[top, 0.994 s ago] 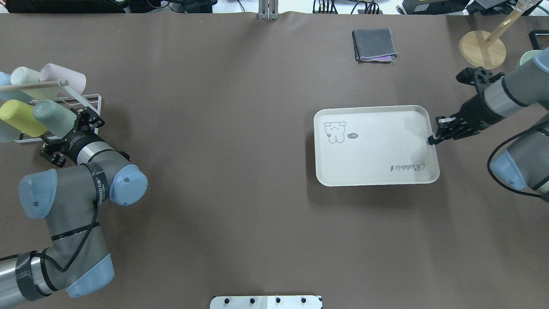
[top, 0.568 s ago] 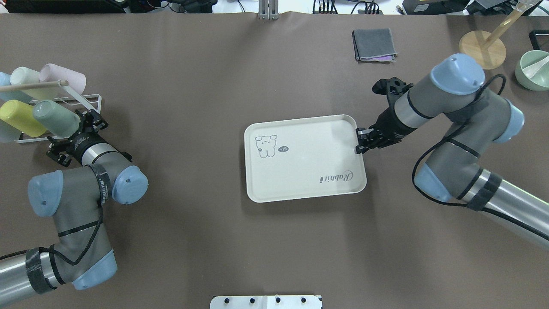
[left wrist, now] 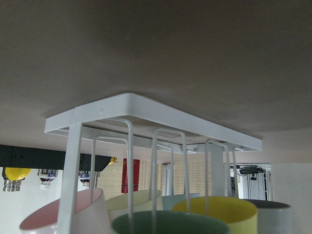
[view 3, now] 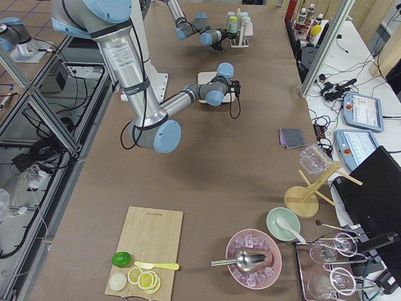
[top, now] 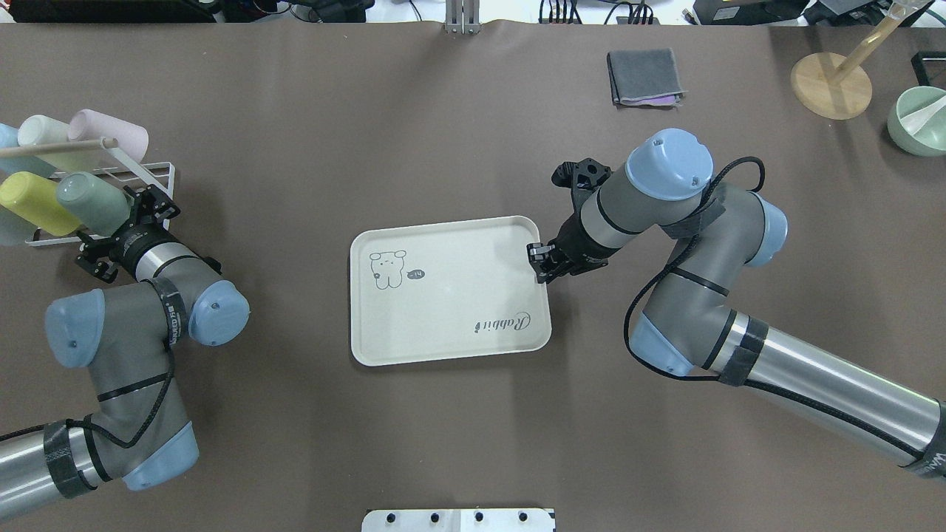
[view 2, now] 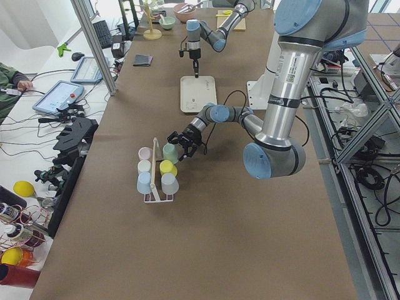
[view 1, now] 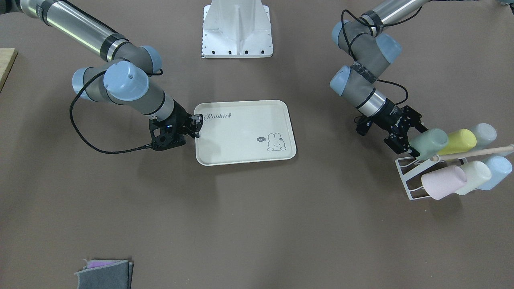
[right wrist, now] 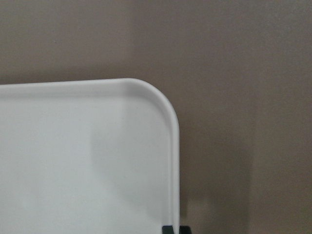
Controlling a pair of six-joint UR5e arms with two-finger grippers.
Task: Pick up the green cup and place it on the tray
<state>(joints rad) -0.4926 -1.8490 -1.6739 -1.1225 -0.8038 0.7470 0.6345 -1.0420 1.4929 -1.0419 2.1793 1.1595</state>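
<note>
The green cup (top: 92, 203) lies on its side on a white wire rack (top: 159, 174) at the table's left end, beside a yellow cup (top: 33, 203). It also shows in the front view (view 1: 429, 143). My left gripper (top: 124, 224) is at the cup's mouth end and looks open. In the left wrist view the cup's rim (left wrist: 165, 223) sits at the bottom edge. The cream tray (top: 443, 310) is held just above mid-table. My right gripper (top: 539, 264) is shut on the rim of its right edge. The right wrist view shows the tray's corner (right wrist: 73, 161).
Pink (top: 111, 133), pale whitish-green and pale blue cups also hang on the rack. A folded grey cloth (top: 644, 76), a wooden stand (top: 831, 85) and a green bowl (top: 919, 118) sit at the far right. A white mount plate (top: 458, 520) is at the near edge.
My right gripper has carried the tray leftward from the table's right side to the middle. My left gripper has shifted only slightly by the green cup.
</note>
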